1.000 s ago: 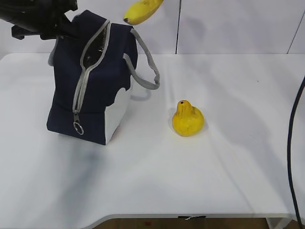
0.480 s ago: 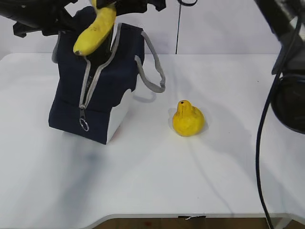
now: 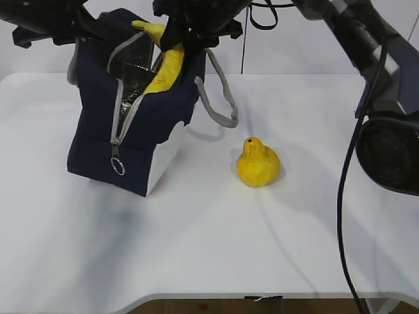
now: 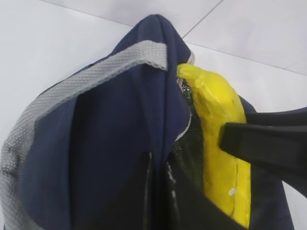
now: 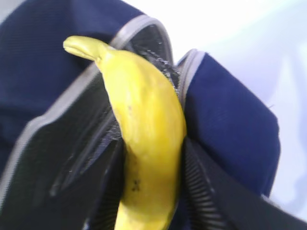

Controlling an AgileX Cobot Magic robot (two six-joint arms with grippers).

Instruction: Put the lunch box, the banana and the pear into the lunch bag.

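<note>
Ext view: navy lunch bag (image 3: pixel 127 131) stands on the white table (image 3: pixel 209 248), left of centre, zip open w/ silver lining showing. Banana (image 3: pixel 163 62) sits partly in the bag mouth, stem end sticking up and out at the top, lower end down inside. Right gripper (image 3: pixel 190 26) reaches across from the right and is over the bag top, pinching the banana. Left gripper (image 3: pixel 78 29) is at the bag's upper left edge; can't tell from here if it's spread or closed. Pear (image 3: pixel 258 163) sits upright on the table, right of the bag, well apart from it. One grey handle (image 3: pixel 219 98) hangs off the bag's right side.

L wrist view: bag fabric (image 4: pixel 110 143) fills much of the frame, grey band across top. Banana (image 4: pixel 220 129) in the opening at right, a black finger (image 4: pixel 264 143) of the right gripper pressed against it. Left gripper's own fingers not clear; can't tell.

R wrist view: banana (image 5: pixel 144 139) clamped between the two black ribbed pads (image 5: pixel 201 191), stem pointing away, body lying in the open zip gap of the bag (image 5: pixel 230 124).
</note>
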